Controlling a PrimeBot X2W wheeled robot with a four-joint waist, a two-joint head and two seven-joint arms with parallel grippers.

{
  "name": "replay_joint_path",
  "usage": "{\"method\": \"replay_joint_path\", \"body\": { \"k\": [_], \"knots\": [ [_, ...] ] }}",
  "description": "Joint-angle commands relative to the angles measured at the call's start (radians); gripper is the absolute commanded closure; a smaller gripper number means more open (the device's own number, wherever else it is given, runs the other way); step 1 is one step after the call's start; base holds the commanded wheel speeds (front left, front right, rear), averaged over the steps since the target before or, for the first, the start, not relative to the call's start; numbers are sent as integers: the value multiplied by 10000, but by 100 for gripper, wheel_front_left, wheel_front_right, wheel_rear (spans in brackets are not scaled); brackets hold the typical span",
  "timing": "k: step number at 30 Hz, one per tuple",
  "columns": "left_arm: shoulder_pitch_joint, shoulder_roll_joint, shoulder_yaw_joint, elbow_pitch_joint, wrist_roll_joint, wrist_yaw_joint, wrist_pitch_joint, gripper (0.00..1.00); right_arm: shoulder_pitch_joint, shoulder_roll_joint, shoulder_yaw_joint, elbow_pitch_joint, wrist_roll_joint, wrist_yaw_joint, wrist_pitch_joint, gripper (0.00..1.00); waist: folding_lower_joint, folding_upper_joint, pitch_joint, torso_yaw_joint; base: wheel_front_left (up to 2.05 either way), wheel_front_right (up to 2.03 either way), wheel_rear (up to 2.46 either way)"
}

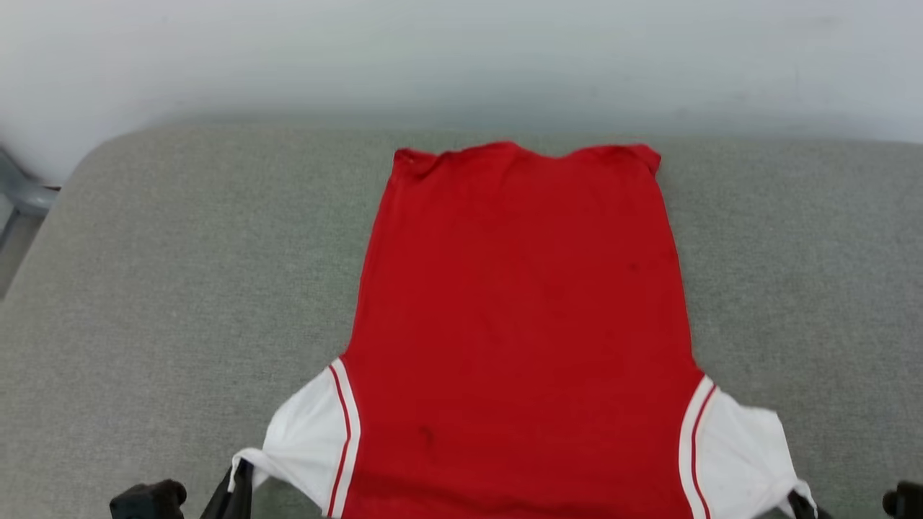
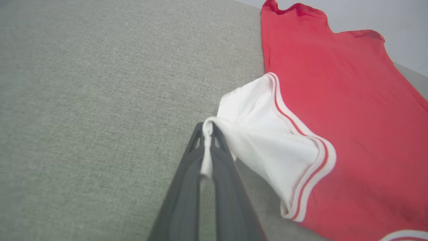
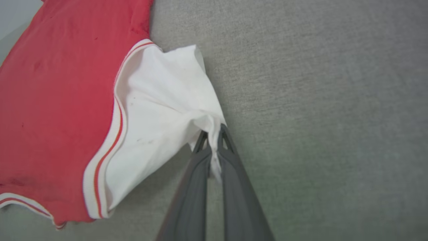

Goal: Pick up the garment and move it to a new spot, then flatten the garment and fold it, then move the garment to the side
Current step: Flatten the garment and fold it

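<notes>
Red shirt (image 1: 519, 324): is laid flat and unfolded on the grey cushion (image 1: 180, 288), its white sleeve tips pinched and held out by the closed left gripper (image 2: 207, 132) and closed right gripper (image 3: 214, 132); flattening is judged nearly done, folding and setting aside not yet begun.
</notes>
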Motion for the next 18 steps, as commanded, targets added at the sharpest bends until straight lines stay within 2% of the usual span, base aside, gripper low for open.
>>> {"method": "replay_joint_path", "body": {
  "k": [1, 5, 6, 7, 8, 13, 18],
  "knots": [
    [203, 40, -19, -153, -13, 89, 45, 100, 282, 80, -122, -137, -72, -14, 158, 100, 3, -1, -231, 39, 0, 0, 0],
    [497, -51, -121, -472, -31, 197, 127, 100, 646, 221, -224, -414, -465, -14, 469, 99, 3, -1, -347, 49, 0, 0, 0],
    [487, -53, -160, -534, 10, 198, 120, 100, 675, 241, -136, -455, -579, -12, 509, 78, 3, -1, -368, 56, 0, 0, 0],
    [455, -71, -207, -583, 36, 220, 153, 100, 687, 254, -80, -496, -670, -12, 551, 51, 3, -1, -389, 68, 0, 0, 0],
    [403, -85, -266, -643, 75, 208, 164, 100, 655, 254, -56, -537, -781, -12, 521, 0, 3, -1, -405, 79, 0, 0, 0],
    [108, -112, -558, -904, 237, 106, 241, 100, 110, 297, 38, -809, -1055, -11, 113, 0, 3, -1, -351, 142, 0, 0, 0],
    [-237, -112, -737, -1227, 493, 184, 193, 100, -955, 220, -245, -891, -1282, -9, -608, 0, 3, -1, -15, 271, 0, 0, 0]
  ]
}}
